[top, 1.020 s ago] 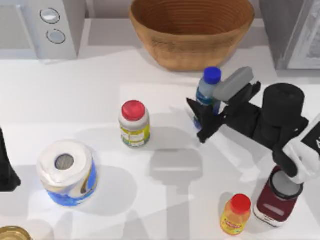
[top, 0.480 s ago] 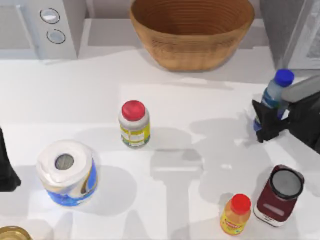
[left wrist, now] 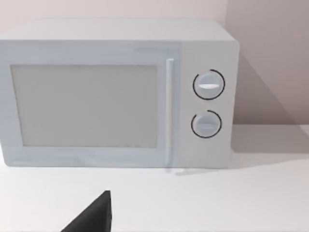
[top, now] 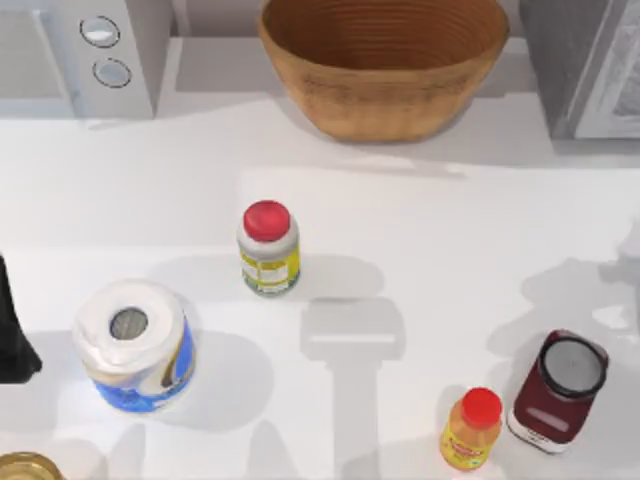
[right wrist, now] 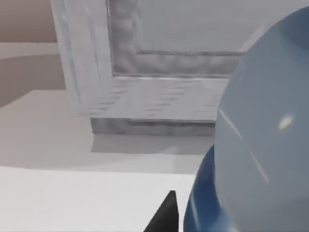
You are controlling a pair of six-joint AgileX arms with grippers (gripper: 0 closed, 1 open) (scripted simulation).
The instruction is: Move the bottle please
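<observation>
Here the bottle point(right wrist: 260, 145) appears very close to the right wrist camera: a clear-bluish rounded body with the blue label part lower down. Just beside it, one dark fingertip point(right wrist: 164, 217) of the right gripper pokes up. Whether the fingers press on the bottle I cannot tell, because the contact is hidden. Behind the bottle stands a grey-white appliance point(right wrist: 145, 63) on the white table point(right wrist: 72, 198).

In the top view, the table carries a white jar with red lid point(top: 268, 247) near the middle, a paper towel roll point(top: 135, 343) toward the left, a small orange bottle point(top: 471, 428) at the front right and, just beside it, a dark red jar point(top: 560, 390). A wicker basket point(top: 384, 60) sits at the back.

The left arm point(top: 12, 335) is parked at the table's left edge. Its wrist camera faces a microwave point(left wrist: 116, 92), with one dark fingertip point(left wrist: 94, 217) in the corner; how wide its fingers stand I cannot tell.
</observation>
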